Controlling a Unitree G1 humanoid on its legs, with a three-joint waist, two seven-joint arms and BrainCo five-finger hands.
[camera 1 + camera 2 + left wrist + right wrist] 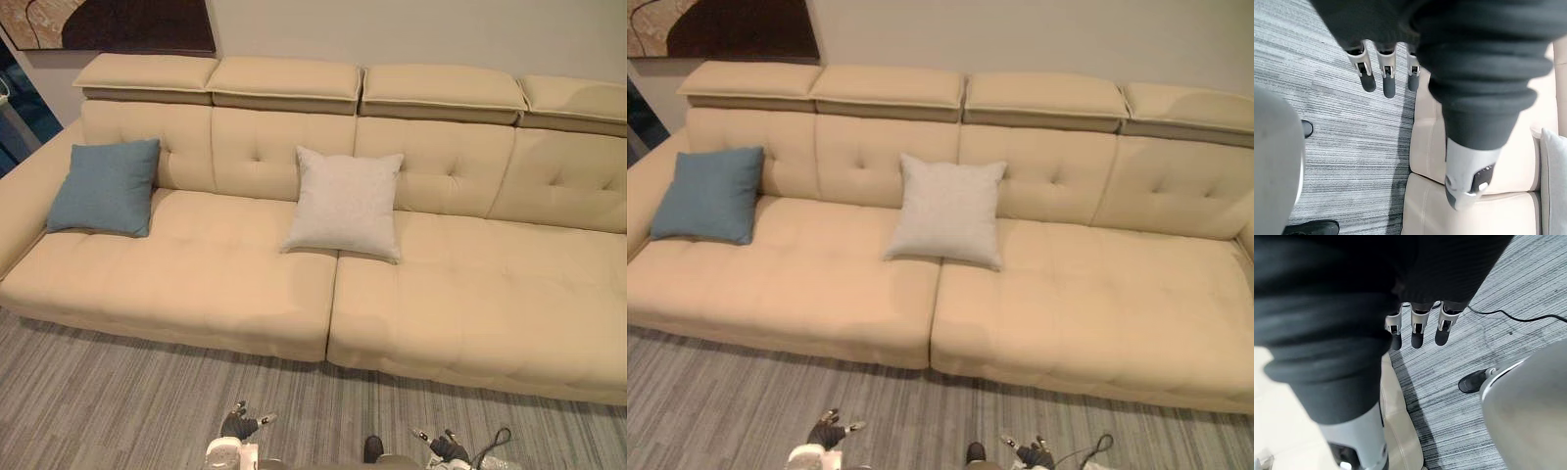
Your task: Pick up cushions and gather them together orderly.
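You have gathered nothing yet: the blue cushion (104,186) leans at ten o'clock on the sofa (470,304), the pale cushion (345,202) at twelve, well apart. Your left hand (1387,73) and right hand (1418,328) hang at six, fingers straight, both empty

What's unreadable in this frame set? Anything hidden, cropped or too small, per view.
Sofa: right end cut off by the left eye view's edge.
Wall picture: cropped by the top edge in both eye views.
Left hand and right hand: small, cut by the bottom edge in the eye views.
White cushion: its back is hidden; the left wrist view's edge crops it to a strip.
Blue cushion: its back is hidden against the sofa.
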